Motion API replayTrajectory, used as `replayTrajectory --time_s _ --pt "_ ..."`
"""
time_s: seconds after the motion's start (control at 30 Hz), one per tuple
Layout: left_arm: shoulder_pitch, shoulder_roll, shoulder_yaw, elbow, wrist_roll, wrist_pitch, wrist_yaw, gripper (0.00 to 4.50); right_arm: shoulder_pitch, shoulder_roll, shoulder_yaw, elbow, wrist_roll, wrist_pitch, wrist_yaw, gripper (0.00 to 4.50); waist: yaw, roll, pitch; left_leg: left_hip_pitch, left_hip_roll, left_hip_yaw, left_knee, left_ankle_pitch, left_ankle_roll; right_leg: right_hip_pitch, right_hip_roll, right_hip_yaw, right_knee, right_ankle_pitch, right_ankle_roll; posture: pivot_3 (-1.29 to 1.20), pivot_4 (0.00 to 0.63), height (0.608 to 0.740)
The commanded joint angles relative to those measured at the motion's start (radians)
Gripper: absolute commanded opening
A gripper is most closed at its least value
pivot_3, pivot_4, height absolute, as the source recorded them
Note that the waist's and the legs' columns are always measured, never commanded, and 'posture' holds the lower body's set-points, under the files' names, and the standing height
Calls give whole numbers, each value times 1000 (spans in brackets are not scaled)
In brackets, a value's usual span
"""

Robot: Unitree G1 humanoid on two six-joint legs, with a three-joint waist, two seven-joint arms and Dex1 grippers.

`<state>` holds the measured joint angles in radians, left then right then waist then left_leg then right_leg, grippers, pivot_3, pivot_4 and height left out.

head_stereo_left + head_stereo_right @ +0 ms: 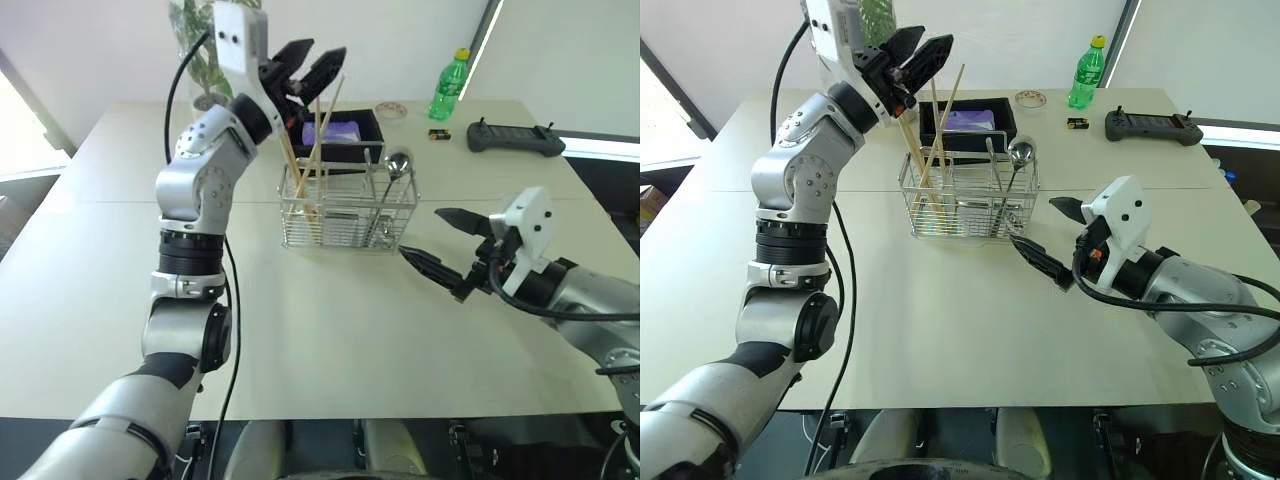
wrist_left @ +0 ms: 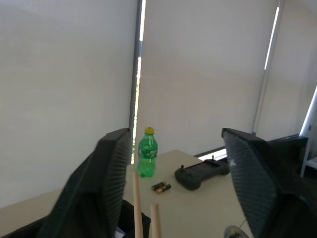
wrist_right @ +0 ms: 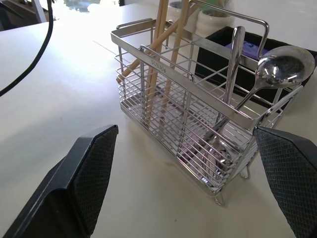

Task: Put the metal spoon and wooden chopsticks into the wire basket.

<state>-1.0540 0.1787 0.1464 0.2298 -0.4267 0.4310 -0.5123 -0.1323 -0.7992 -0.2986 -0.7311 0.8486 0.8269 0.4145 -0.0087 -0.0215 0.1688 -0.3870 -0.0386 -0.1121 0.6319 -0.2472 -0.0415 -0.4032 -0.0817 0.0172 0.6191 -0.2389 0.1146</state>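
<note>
The wire basket point(image 1: 345, 215) stands mid-table. About four wooden chopsticks point(image 1: 318, 150) lean upright in its left compartment. Two of their tips point(image 2: 136, 203) rise between the spread fingers point(image 2: 94, 193) of my left gripper point(image 1: 312, 62) and touch neither. That gripper is open high above the basket. The metal spoon point(image 1: 398, 162) stands bowl-up in the right compartment point(image 3: 285, 62), beside another upright metal handle point(image 3: 237, 44). My right gripper point(image 1: 425, 235) is open, over the table to the right of the basket, pointing at it with nothing between its fingers.
Behind the basket is a black tray point(image 1: 372, 124) with a purple item. Farther back stand a green bottle point(image 1: 449, 86), a small dish point(image 1: 391, 110), batteries point(image 1: 440, 133) and a black controller point(image 1: 515, 138). A potted plant point(image 1: 205, 50) is at the back left.
</note>
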Motion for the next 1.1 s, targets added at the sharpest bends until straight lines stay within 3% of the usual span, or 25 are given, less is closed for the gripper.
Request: replayTrajectory --time_s 0.03,0.27,0.37,0.67,0.9,1.1 --pt "-6 -1 2 -51 -17 -1 12 4024 -19 1 -35 -4 16 -6 -7 4500 0 0 0 0 0 0 0 0 0 0 0 0 0 0 0 0 150 716" --pt "-10 13 4 -64 -17 20 28 4024 -23 -4 -29 1 16 -8 -8 4500 0 0 0 0 0 0 0 0 0 0 0 0 0 0 0 0 150 716" --pt "-4 75 6 -90 -48 119 -17 4024 -17 -25 -40 2 6 -12 9 4500 -4 0 0 0 0 0 0 0 0 0 0 0 0 0 0 0 150 716" --pt "100 385 -43 -236 -85 333 -224 4024 6 -107 -121 71 -44 -52 119 4500 -4 0 0 1 0 0 -1 0 0 0 0 0 0 0 0 0 150 716" --pt "447 723 -100 -477 -94 349 -504 4024 19 -110 -126 99 -84 -73 161 4500 -6 1 0 1 2 2 -3 0 0 -1 0 2 0 -1 -1 0 150 716" --pt "567 793 -78 -544 -116 374 -521 4024 2 -92 -93 115 -99 -78 169 4500 11 1 0 0 3 1 -1 0 0 1 -1 1 -4 -2 -6 0 150 716"
